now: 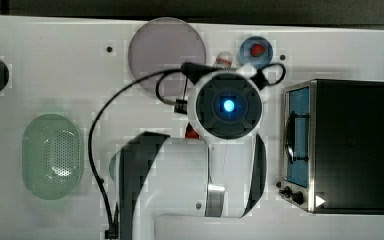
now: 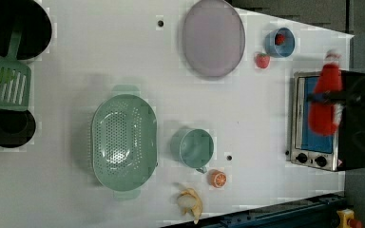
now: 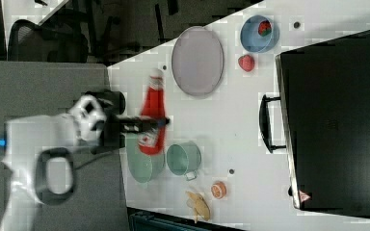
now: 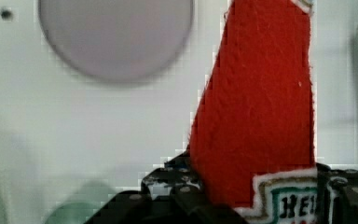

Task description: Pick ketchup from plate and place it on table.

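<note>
The tool [image 3: 149, 122] is closed partway around the middle of the ketchup [image 3: 152, 115], a red soft bottle with a white cap and a printed label. In the right view its dark fingers [image 3: 137, 124] clamp the bottle across its waist, and the bottle hangs lifted in the air, clear of the counter [image 3: 241, 120]. In the wrist view the red body [image 4: 261, 107] rises from between the dark pads, with the label edge right at the grip.

The plate [image 3: 197, 60], pale pinkish-grey and bare, lies flat on the counter beyond the bottle's capped end, apart from the tool. In the left view the held bottle [image 2: 326, 97] shows in front of a toaster oven [image 2: 313, 123].

Below the tool in the right view sit a green mug [image 3: 184, 159] and part of a green colander [image 3: 142, 163]. A strawberry [image 3: 246, 62] and a blue bowl [image 3: 257, 34] holding another lie past the plate, well apart from the tool.
</note>
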Controlling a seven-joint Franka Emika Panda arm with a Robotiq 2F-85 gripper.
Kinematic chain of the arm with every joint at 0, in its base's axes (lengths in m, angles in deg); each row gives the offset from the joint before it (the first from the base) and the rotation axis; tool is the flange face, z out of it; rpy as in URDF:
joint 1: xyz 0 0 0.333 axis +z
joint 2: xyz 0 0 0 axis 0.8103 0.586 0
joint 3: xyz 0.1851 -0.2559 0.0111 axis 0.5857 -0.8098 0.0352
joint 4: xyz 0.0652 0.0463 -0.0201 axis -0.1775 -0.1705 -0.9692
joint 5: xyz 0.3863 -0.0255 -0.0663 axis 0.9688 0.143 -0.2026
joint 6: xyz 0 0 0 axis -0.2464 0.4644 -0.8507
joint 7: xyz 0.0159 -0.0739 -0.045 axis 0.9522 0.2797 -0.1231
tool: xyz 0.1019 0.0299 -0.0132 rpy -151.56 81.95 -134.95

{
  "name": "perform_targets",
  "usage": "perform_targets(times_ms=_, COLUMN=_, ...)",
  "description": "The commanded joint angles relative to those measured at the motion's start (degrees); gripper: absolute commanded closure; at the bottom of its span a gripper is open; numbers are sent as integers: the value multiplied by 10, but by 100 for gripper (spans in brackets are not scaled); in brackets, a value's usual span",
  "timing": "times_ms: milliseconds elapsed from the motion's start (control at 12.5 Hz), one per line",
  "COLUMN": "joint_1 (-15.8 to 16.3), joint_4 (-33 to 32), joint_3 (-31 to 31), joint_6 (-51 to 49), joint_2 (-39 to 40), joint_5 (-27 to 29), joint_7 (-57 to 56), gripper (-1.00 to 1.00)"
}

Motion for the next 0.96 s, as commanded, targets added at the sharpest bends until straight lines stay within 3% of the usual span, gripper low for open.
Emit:
perform_targets(times_ms=80, joint_1=-12, joint_4=-86, joint_3=-18, joint_6=38, joint_2=1, joint_5=8, joint_7=24, gripper=-18)
perform_targets(times_ms=400, joint_1=-11, joint_4=-180, joint_3=-20, joint_6=189, joint_2=41, joint_5=8, joint_7=24, gripper=-18)
perform_targets(times_ms=720, joint_1=-11, joint_4=-187, joint_3=-19, joint_6=262, joint_2=129, joint_5=8, joint_7=24, gripper=-24)
perform_targets(times_ms=960, joint_1=-10, joint_4=-187, joint_3=-17, joint_6=325, joint_2=171, joint_5=8, joint_7=24, gripper=-88)
